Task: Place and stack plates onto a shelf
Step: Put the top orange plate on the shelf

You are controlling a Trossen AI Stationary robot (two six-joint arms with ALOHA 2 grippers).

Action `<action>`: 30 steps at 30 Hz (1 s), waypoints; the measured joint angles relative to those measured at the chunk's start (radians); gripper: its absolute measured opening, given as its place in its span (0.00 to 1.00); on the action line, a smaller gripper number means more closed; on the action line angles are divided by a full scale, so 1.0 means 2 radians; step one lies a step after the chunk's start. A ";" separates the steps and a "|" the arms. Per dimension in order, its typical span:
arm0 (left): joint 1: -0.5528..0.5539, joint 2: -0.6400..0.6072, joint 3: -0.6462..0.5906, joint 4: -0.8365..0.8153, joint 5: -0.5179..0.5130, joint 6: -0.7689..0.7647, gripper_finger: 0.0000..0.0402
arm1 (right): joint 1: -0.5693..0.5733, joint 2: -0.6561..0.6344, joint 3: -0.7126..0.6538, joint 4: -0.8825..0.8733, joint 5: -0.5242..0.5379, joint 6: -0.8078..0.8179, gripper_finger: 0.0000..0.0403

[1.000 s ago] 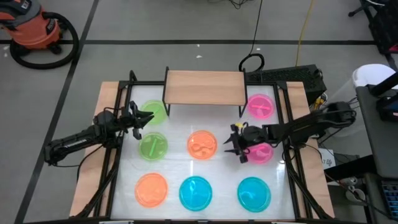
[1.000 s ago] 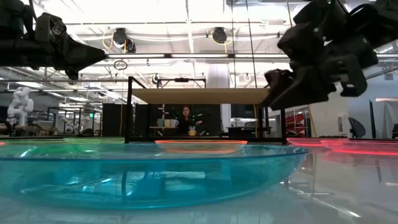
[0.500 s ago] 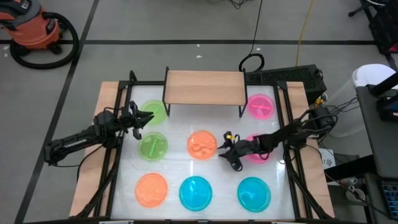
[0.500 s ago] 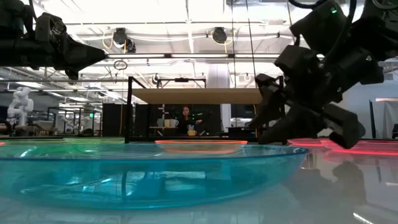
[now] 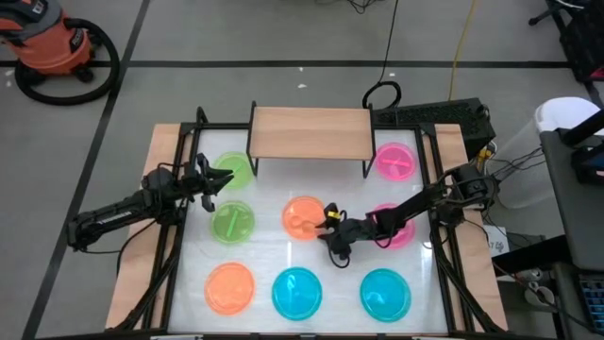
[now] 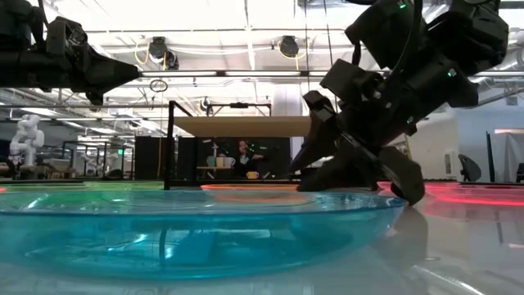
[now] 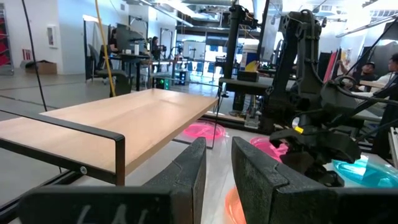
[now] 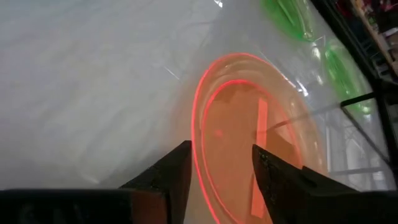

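Shelf: the small rectangular light-wood board on thin black legs stands at the middle of the far edge of the white table with wood edges; its top is bare.

Plates, round translucent plastic, all flat on the table, none on the shelf. You have eight:
- green plate near the far left corner, just left of the shelf's legs
- second green plate just nearer than it, toward the left edge
- pink plate near the far right corner, right of the shelf
- second pink plate by the right edge, partly covered by the right arm
- orange plate at the table's centre
- second orange plate near the front left corner
- blue plate at the middle of the front edge
- second blue plate near the front right corner

Right gripper: low at the table, at the centre orange plate's right rim. In its wrist view the two dark fingers stand apart with the plate's rim showing between them; no grip closed on it that you can see.

Left gripper: held above the table between the two green plates, over toward the left edge. Fingers narrow, a slim gap between them, nothing in it.
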State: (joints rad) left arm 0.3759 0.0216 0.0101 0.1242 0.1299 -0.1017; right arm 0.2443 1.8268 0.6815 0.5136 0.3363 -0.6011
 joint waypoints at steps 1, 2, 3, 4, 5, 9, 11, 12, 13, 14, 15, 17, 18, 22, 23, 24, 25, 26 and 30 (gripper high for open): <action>0.000 0.000 0.000 0.000 0.000 0.000 0.20 | 0.000 0.000 0.000 -0.001 0.000 -0.001 0.33; 0.000 0.000 0.000 0.000 0.000 0.000 0.20 | 0.000 0.000 0.000 -0.002 0.001 -0.001 0.30; 0.000 0.000 0.000 0.000 0.000 0.000 0.20 | 0.000 0.000 0.000 -0.003 0.001 -0.001 0.28; 0.000 0.000 0.000 0.000 0.000 0.000 0.20 | 0.000 0.001 0.000 -0.006 0.001 -0.001 0.25; 0.000 0.000 0.000 0.000 0.000 0.000 0.20 | 0.000 0.001 0.000 -0.010 0.001 -0.001 0.22; 0.000 0.000 0.000 0.000 0.000 0.000 0.20 | 0.000 0.001 -0.001 -0.026 0.001 -0.001 0.14; 0.000 0.000 0.000 0.000 0.000 0.000 0.20 | 0.000 0.001 -0.001 -0.039 0.002 0.005 0.12; 0.000 0.000 0.000 0.000 0.000 0.000 0.20 | 0.000 0.001 -0.001 -0.046 0.002 0.009 0.11; 0.000 0.000 0.000 0.000 0.000 0.000 0.20 | -0.001 0.001 -0.001 -0.052 0.002 0.014 0.11; 0.000 0.000 0.000 0.000 0.000 0.000 0.20 | -0.001 0.001 -0.001 -0.056 0.002 0.018 0.11; 0.000 0.000 0.000 0.000 0.000 0.000 0.20 | -0.002 0.001 -0.001 -0.061 0.002 0.019 0.11; 0.000 0.000 0.000 0.000 0.000 0.000 0.20 | -0.002 0.001 -0.001 -0.065 0.002 0.020 0.11; 0.000 0.000 0.000 0.000 0.000 0.000 0.20 | -0.002 0.001 -0.001 -0.065 0.002 0.020 0.12; 0.000 0.000 0.000 0.000 0.000 0.000 0.20 | -0.002 0.001 -0.001 -0.067 0.003 0.020 0.11; 0.000 0.000 0.000 0.000 0.000 0.000 0.20 | -0.002 0.001 -0.001 -0.068 0.003 0.020 0.10; 0.000 0.000 0.000 0.000 0.000 0.000 0.20 | -0.002 0.001 -0.001 -0.069 0.003 0.020 0.09; 0.000 0.000 0.000 0.000 0.000 0.000 0.20 | -0.002 0.001 -0.001 -0.070 0.003 0.020 0.07; 0.000 0.000 0.000 0.000 0.000 0.000 0.20 | -0.002 0.001 -0.001 -0.070 0.003 0.020 0.05; 0.000 0.000 0.000 0.000 0.000 0.000 0.20 | 0.000 0.002 -0.002 -0.062 0.015 0.033 0.01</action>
State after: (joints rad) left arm 0.3759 0.0216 0.0102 0.1242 0.1298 -0.1017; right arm 0.2446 1.8300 0.6769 0.3894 0.3656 -0.5358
